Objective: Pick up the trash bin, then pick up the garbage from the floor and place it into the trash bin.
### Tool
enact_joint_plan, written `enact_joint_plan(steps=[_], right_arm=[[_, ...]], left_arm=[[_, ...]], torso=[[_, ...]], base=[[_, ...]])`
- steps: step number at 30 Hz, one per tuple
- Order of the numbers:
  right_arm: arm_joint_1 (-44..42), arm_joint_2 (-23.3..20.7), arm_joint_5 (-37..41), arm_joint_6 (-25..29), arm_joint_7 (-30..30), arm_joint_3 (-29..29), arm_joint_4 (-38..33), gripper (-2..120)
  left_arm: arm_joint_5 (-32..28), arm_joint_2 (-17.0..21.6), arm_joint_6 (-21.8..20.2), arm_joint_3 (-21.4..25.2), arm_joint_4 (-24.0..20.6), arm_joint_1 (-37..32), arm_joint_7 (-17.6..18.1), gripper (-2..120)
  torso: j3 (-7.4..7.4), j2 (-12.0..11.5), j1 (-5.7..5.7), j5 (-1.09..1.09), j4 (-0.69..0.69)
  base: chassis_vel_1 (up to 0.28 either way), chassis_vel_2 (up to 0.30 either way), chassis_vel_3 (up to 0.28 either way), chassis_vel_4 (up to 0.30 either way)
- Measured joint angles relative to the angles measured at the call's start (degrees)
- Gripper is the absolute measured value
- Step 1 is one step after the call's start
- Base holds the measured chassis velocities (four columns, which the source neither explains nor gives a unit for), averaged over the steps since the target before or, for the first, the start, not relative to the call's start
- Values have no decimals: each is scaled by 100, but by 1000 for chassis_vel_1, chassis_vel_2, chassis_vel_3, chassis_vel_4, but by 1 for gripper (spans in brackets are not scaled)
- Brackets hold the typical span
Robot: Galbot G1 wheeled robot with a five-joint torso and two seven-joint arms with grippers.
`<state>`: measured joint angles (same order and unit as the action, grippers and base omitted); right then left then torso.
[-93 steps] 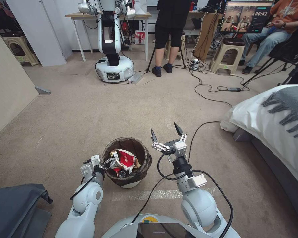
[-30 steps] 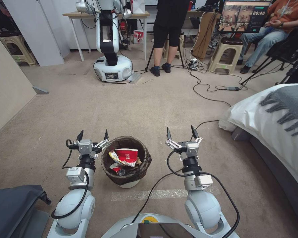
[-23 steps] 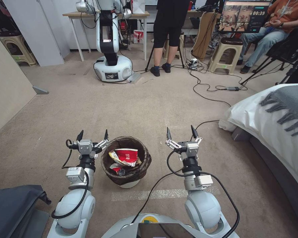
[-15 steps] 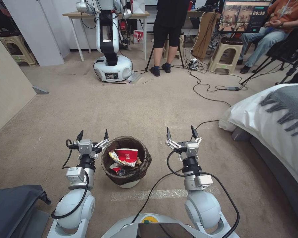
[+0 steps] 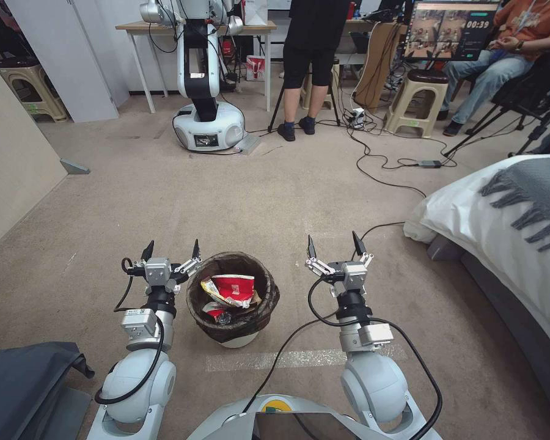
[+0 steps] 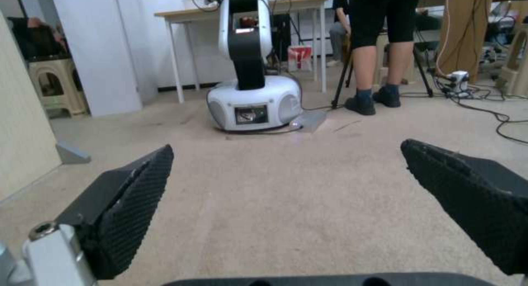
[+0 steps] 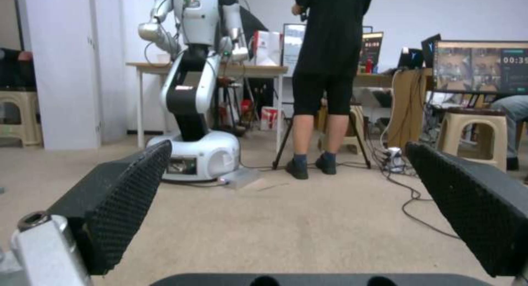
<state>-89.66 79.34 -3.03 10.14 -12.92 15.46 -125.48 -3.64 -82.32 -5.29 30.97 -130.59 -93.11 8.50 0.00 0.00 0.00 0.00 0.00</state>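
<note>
The trash bin (image 5: pixel 266 305), a small white bucket with a dark brown liner, stands on the carpet between my two arms in the head view. Inside it lies garbage (image 5: pixel 232 288): a red-and-white packet, a yellow wrapper and other crumpled pieces. My left gripper (image 5: pixel 171 250) is open just left of the bin's rim, pointing forward and holding nothing. My right gripper (image 5: pixel 334 243) is open a little to the right of the bin, also empty. Both wrist views look out over bare carpet between wide-apart fingers (image 6: pixel 132 203) (image 7: pixel 126 199).
A bed (image 5: pixel 501 226) with white bedding and a grey throw fills the right side. Grey fabric (image 5: pixel 24 385) lies at the lower left. Another robot (image 5: pixel 208 122), cables (image 5: pixel 379 165), stools, a table and people stand at the far end. A beige wall panel (image 5: pixel 12 171) runs along the left.
Since 3.1 s ago my left gripper has risen and drawn back to the bin's left; the right gripper shifted slightly right. Nothing has moved over the last second.
</note>
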Motion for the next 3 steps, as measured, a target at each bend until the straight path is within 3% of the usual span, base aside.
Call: enact_joint_plan(steps=[3], right_arm=[[0,0,0,0,0,0,0,100]], left_arm=[[0,0,0,0,0,0,0,100]], torso=[[0,0,0,0,0]], base=[[0,0,0,0]])
